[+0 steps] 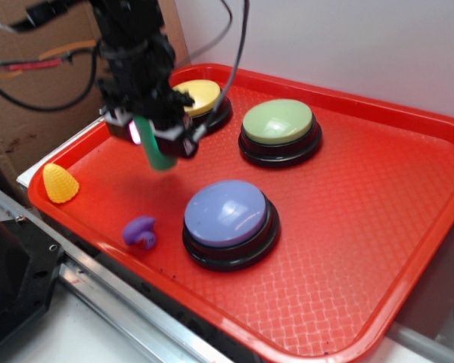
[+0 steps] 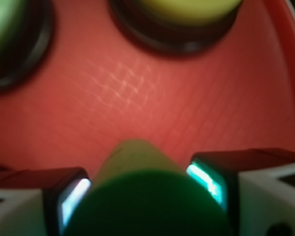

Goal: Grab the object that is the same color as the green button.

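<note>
Gripper [image 1: 153,136] clamped on green cylinder [image 1: 158,153], cylinder hanging tilted above red tray [image 1: 348,227].

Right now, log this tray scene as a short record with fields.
surface: red tray
hand: hand closed on the green cylinder, held above the tray floor
cylinder pose: roughly upright, slightly tilted
buttons: yellow button at back, green button to its right, purple-blue button in front
loose items: yellow cone near the left rim, small purple piece beside the purple-blue button
</note>
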Available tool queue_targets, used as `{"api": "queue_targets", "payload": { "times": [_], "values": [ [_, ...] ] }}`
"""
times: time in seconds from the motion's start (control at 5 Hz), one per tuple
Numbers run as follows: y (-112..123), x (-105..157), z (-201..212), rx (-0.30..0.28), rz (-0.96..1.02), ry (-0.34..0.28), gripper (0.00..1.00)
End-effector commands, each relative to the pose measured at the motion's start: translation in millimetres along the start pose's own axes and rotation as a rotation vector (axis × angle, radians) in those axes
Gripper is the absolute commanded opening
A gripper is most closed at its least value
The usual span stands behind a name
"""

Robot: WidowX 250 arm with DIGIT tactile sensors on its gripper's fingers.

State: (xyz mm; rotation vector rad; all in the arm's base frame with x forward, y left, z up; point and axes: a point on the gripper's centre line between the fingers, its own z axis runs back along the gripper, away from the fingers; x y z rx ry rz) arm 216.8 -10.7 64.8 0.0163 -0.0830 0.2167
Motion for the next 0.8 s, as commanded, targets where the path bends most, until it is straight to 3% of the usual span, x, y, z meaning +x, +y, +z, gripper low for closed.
{"api": "queue_targets", "payload": {
  "times": [0.0,0.4,0.6],
  "values": [
    [3,9,104,-0.019,-0.065,-0.057,0.00],
    [-4,5,148,-0.074,-0.069,-0.103,0.00],
    [-5,6,139,-0.063,-0.066,-0.095,0.00]
  ]
}}
